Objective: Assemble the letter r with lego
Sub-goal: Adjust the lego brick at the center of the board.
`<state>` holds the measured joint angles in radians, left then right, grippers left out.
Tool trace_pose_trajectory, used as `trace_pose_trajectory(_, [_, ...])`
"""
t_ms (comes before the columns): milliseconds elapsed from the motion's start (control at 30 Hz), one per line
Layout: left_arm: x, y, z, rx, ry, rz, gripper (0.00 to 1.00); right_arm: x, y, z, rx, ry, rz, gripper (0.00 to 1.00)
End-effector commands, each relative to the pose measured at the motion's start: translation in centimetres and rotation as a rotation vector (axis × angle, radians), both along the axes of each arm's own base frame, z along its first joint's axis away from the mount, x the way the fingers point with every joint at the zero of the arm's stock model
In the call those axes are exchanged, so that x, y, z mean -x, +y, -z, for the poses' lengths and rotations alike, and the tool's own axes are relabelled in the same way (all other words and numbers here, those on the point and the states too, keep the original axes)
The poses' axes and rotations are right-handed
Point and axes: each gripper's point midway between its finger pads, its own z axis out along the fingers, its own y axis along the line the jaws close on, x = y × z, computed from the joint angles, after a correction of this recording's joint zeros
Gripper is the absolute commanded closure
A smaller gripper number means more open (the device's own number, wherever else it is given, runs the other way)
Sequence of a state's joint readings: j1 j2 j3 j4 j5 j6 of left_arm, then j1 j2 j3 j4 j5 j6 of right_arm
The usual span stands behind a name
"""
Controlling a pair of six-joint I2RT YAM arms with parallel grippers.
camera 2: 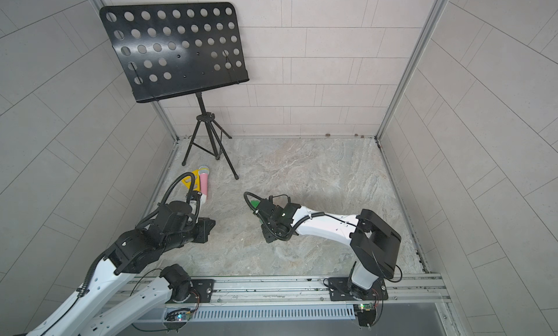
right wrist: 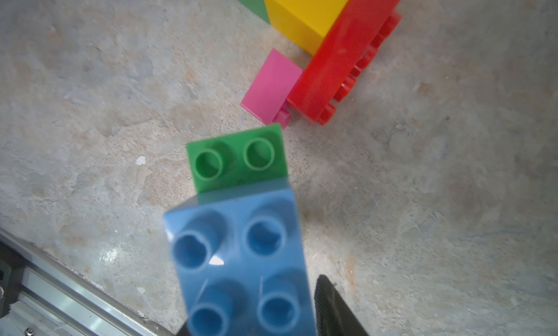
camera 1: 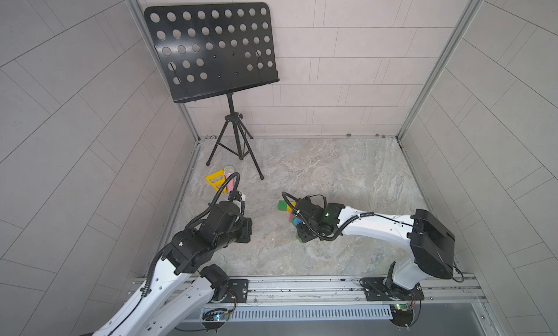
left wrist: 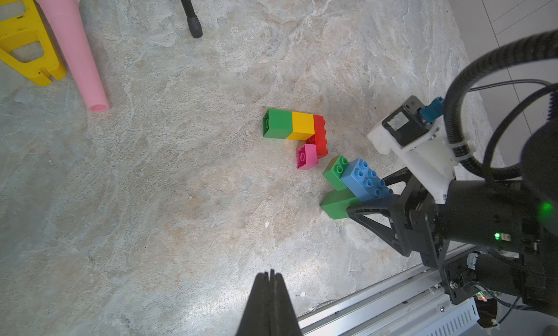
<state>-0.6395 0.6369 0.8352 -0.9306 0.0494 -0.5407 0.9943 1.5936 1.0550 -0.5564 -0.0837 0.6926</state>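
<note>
Left wrist view, blue brick [left wrist: 365,179] atop green bricks [left wrist: 335,172] near desk's [left wrist: 151,168] front edge, studs up, long axis aimed toward pink brick [left wrist: 307,156], right gripper [left wrist: 367,195] narrowed either side of it, contact unclear, left gripper [left wrist: 269,278] pressed closed.

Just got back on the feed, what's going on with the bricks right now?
The right gripper straddles the blue brick, which sits stacked on two green bricks; whether it's clamped yet is unclear. Beside that stack, another green brick, a yellow brick, red brick and pink brick lie clustered on the table. The left gripper is shut and empty, off to the side.
</note>
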Motion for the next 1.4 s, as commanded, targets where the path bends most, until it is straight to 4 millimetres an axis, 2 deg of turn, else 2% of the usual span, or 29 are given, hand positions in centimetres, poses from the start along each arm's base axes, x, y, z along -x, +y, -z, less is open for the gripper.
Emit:
trace_pose_trajectory(0, [-0.1, 0.1, 0.2, -0.014, -0.011, 0.011, 1.0, -0.7, 0.6, -1.5, -0.082, -0.025, 0.006, 0.52])
trace_pose_trajectory(267, [-0.2, 0.1, 0.2, -0.014, -0.013, 0.008, 1.0, -1.3, 1.7, -1.2, -0.245, 0.03, -0.033, 0.53])
trace_pose_trajectory(533, [-0.1, 0.1, 0.2, -0.014, -0.01, 0.009, 1.0, -2.0, 0.2, -0.1, -0.445, 0.116, 0.044, 0.61])
trace_pose_trajectory(700, [-0.2, 0.0, 0.3, -0.016, -0.007, 0.011, 1.0, -3.1, -1.6, 0.1, -0.556, 0.137, 0.118, 0.61])
trace_pose_trajectory(800, [-0.2, 0.0, 0.3, -0.018, -0.003, 0.013, 1.0, -3.9, -2.8, 0.3, -0.598, 0.151, 0.154, 0.55])
trace_pose_trajectory(833, [-0.2, 0.0, 0.3, -0.019, -0.003, 0.012, 1.0, -4.3, -3.0, 0.1, -0.614, 0.152, 0.162, 0.49])
trace_pose_trajectory(867, [-0.2, 0.0, 0.4, -0.019, -0.001, 0.012, 1.0, -3.9, -3.9, 1.2, -0.604, 0.177, 0.182, 0.44])
trace_pose_trajectory(1133, [-0.2, -0.1, 0.5, -0.023, 0.003, 0.013, 1.0, -4.1, -7.7, 2.3, -0.611, 0.232, 0.268, 0.13])
trace_pose_trajectory(1267, [-0.3, -0.1, 0.5, -0.025, 0.006, 0.013, 1.0, -4.2, -10.7, 2.0, -0.546, 0.202, 0.314, 0.08])
trace_pose_trajectory(1367, [-0.4, -0.1, 0.6, -0.032, 0.007, 0.007, 1.0, -4.5, -13.8, 0.7, -0.431, 0.128, 0.346, 0.08])
